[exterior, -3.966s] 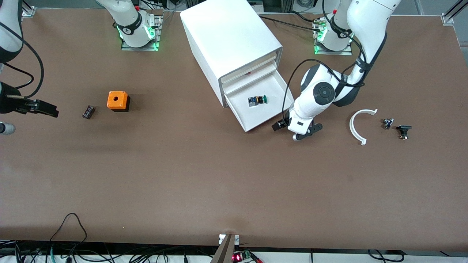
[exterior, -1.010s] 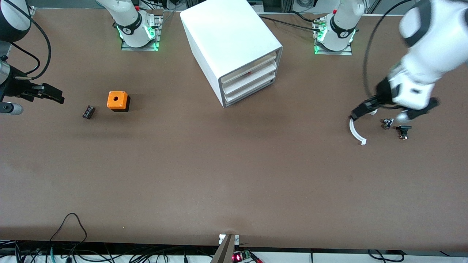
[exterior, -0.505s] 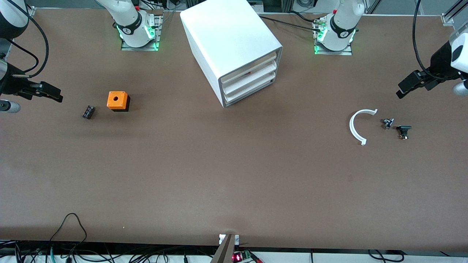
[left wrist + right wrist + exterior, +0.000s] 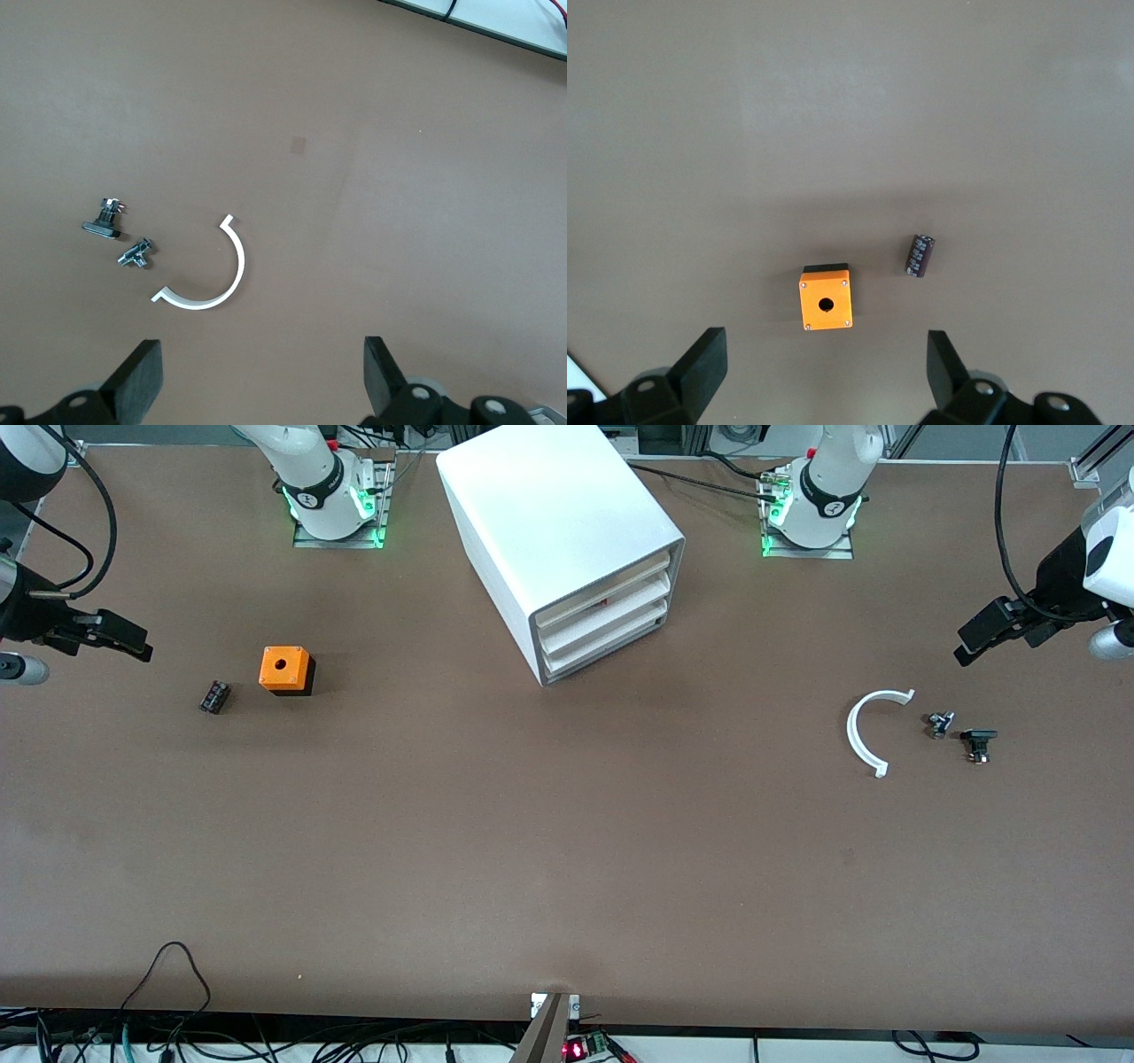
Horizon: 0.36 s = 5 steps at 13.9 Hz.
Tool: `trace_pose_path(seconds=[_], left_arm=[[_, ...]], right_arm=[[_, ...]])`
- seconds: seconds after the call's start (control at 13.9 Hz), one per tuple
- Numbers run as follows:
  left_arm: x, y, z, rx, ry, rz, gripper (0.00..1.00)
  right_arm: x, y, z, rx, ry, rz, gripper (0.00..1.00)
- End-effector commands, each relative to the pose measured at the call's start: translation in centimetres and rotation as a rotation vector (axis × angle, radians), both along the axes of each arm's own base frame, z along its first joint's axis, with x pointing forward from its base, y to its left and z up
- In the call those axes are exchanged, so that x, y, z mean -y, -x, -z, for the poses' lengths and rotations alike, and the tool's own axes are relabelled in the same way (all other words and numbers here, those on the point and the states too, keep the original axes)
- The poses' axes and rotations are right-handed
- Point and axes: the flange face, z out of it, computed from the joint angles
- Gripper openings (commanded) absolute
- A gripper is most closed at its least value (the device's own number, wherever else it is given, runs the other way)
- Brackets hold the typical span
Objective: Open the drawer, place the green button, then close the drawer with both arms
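The cabinet [image 4: 567, 549] is standing on the brown desk [image 4: 532, 850] between the two arm bases, and all three of its drawers are sitting flush with its front; the bottom drawer [image 4: 607, 643] is pushed fully in. The button is not showing in any view. The left tool [image 4: 979, 638] is hanging in the air over the left arm's end of the desk, its fingers [image 4: 142, 376] spread wide and grasping nothing; the left wrist view is looking down between them at a white arc [image 4: 211, 274], a small metal part [image 4: 135, 254] just beside it and a black part [image 4: 102, 226] next to that, all lying apart from one another on the desk. The right tool [image 4: 120, 639] is hanging over the right arm's end of the desk, likewise released, its fingers [image 4: 704, 363] wide apart and empty. Its wrist view is showing an orange cube [image 4: 826, 303] with a round hole in its top face, resting on a black base, and a dark cylinder [image 4: 920, 255] lying on its side near the cube, toward the right arm's end of the desk and not touching it.
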Motion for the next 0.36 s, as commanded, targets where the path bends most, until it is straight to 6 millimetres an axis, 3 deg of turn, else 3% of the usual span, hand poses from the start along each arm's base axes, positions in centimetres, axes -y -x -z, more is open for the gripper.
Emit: trace_pose_path(seconds=[0.0, 0.29], left_arm=[[1.49, -1.11, -1.11, -0.005, -0.025, 0.044, 1.00], [0.87, -1.05, -1.21, -0.028, -0.010, 0.032, 1.00]], right_arm=[[-0.10, 1.02, -0.20, 0.014, -0.011, 0.016, 1.00], [-0.10, 1.09, -0.15, 0.008, -0.011, 0.014, 1.00]])
